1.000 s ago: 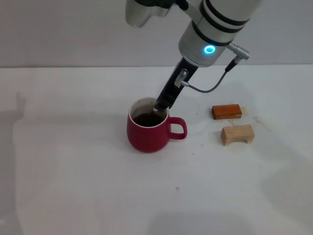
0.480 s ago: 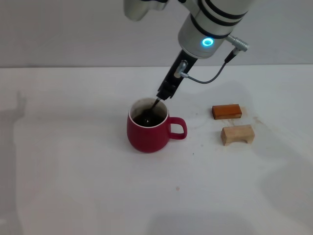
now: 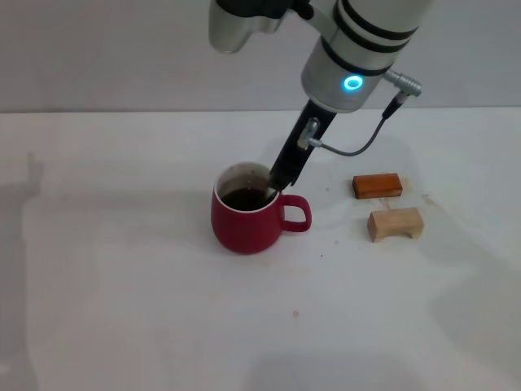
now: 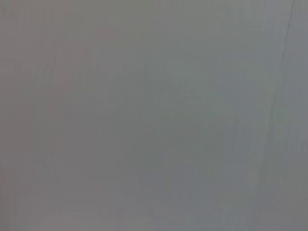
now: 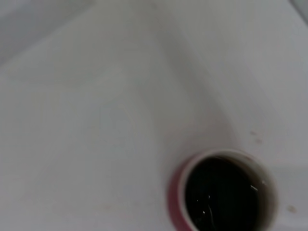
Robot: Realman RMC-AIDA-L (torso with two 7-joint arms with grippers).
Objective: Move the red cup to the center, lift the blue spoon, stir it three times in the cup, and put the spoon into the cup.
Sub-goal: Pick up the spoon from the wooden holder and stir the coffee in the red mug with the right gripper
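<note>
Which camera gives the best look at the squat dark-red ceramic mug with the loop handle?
The head view: the squat dark-red ceramic mug shows whole, with its handle, white inner wall and dark liquid, and the right gripper at its rim. The right wrist view shows only its opening and liquid, cut off by the picture's edge. The left wrist view shows none of it.

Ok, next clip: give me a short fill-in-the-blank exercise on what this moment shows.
1. The right gripper reaches down over the rim of the squat dark-red ceramic mug, which holds a dark ____.
2. The mug's loop handle points toward the two ____.
3. The orange-brown block lies ____ from the robot than the pale wooden block.

Missing words: liquid; blocks; farther
</note>
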